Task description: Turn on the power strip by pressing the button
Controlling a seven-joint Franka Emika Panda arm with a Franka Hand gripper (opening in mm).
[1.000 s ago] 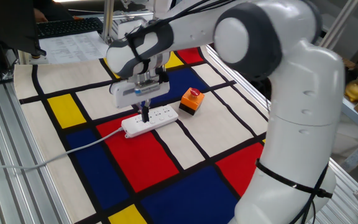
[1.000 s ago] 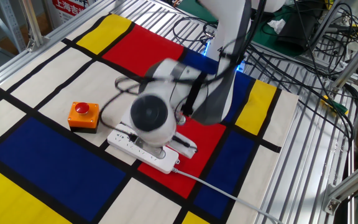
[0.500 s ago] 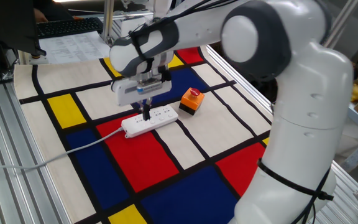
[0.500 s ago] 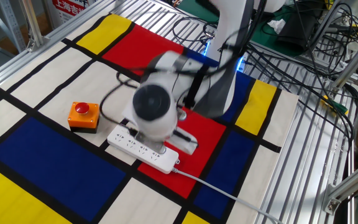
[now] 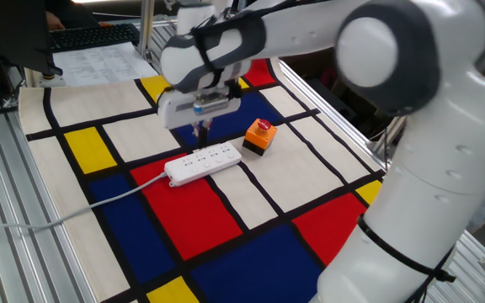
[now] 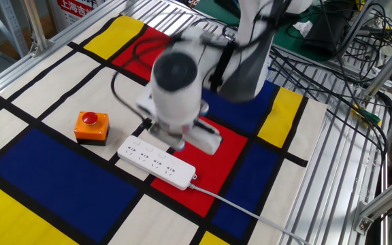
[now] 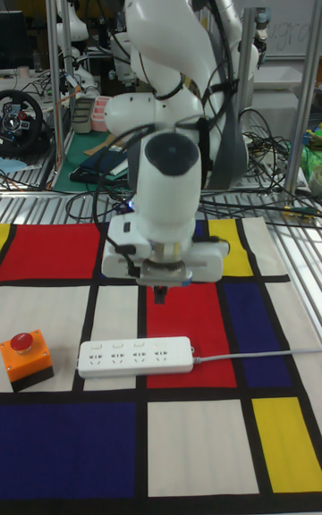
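Now claw (image 7: 161, 293) hung above power strip (image 7: 136, 357), clear of it; fingers were shut. Strip lay on desk (image 7: 201, 434) beside orange box (image 7: 25, 358). Risk: descent missing button near corded end, hitting sockets instead.

The white arm reached out from its base over the table, bent at the elbow, its forearm sloping down to the wrist; the wrist was turned so that the gripper (image 7: 160, 293) pointed straight down at the table top; the white, box-like hand body sat level above the dark fingers (image 5: 199, 132), which hung clear of the surface; in the tall fixed view they read as one narrow dark tip, pressed together; in the other fixed view the wrist was blurred and hid the fingertips.
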